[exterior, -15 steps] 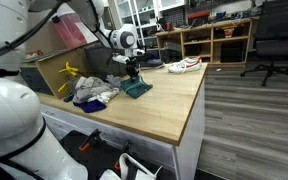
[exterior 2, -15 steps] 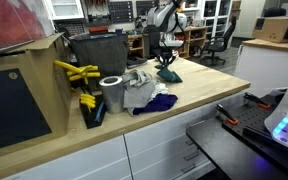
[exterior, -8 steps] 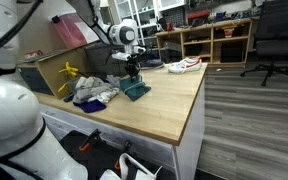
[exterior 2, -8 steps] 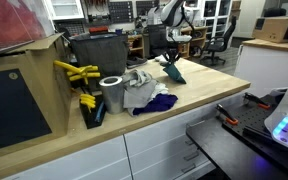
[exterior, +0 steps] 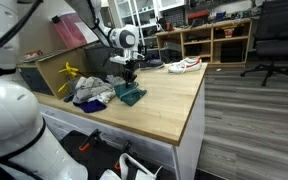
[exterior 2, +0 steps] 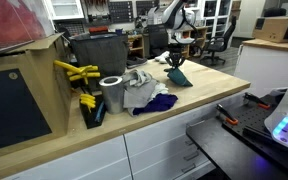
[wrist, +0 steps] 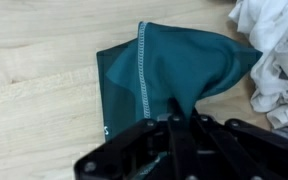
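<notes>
One corner of teal cloth (wrist: pixel 174 60) clenched in gripper (wrist: pixel 181 108), centre of wrist view. Since second ago dragged toward lower left in an exterior view, nearer rag pile (exterior: pixel 92 92); rest trailing on table (exterior: pixel 169 100). Grasp seemingly secure.

The arm (exterior: pixel 92 22) reaches forward over the robot's white body and bends at the wrist (exterior: pixel 127 41), so that the end effector (exterior: pixel 130 72) hangs below it and points down at a tilt in both exterior views. In the wrist view its two dark fingers (wrist: pixel 175 128) run side by side and are pressed close together, with hardly any gap at the tips.
</notes>
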